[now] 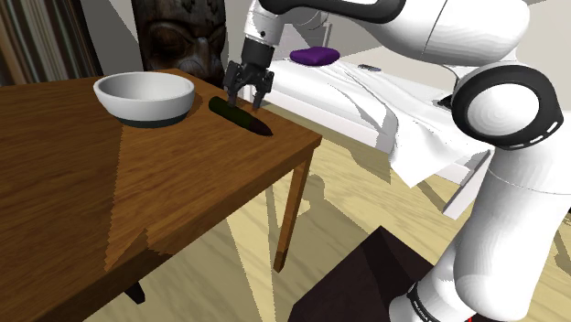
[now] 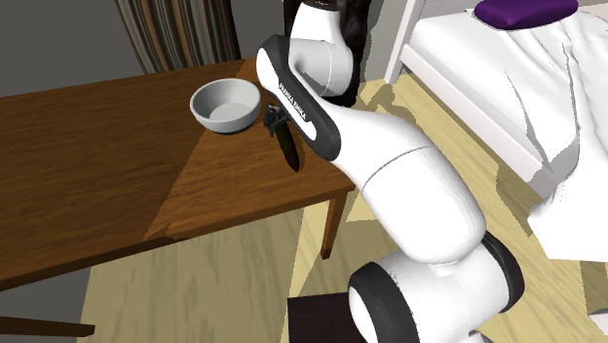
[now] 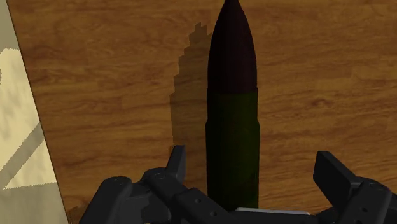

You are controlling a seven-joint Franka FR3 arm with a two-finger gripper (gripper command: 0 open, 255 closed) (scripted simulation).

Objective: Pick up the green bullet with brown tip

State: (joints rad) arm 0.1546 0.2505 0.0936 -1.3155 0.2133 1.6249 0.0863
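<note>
A dark green bullet (image 1: pixel 240 117) with a dark brown pointed tip lies flat on the wooden table (image 1: pixel 110 183), near its corner by the bed. In the second exterior view the bullet (image 2: pixel 287 148) lies just beside the white bowl (image 2: pixel 226 105). My gripper (image 1: pixel 247 102) hangs low over the bullet's green end, open. In the wrist view the bullet (image 3: pixel 232 127) runs away from the gripper (image 3: pixel 253 168) between the two fingers, and neither finger (image 3: pixel 177 162) touches it. The arm hides most of the gripper (image 2: pixel 273 121) in the second exterior view.
A white bowl (image 1: pixel 145 97) with a dark base stands on the table close to the bullet. The table edge (image 1: pixel 293 151) drops off right beside the bullet. A white bed (image 1: pixel 384 91) with a purple cushion (image 1: pixel 314 56) lies beyond. A dark carved object (image 1: pixel 183 41) stands behind the table.
</note>
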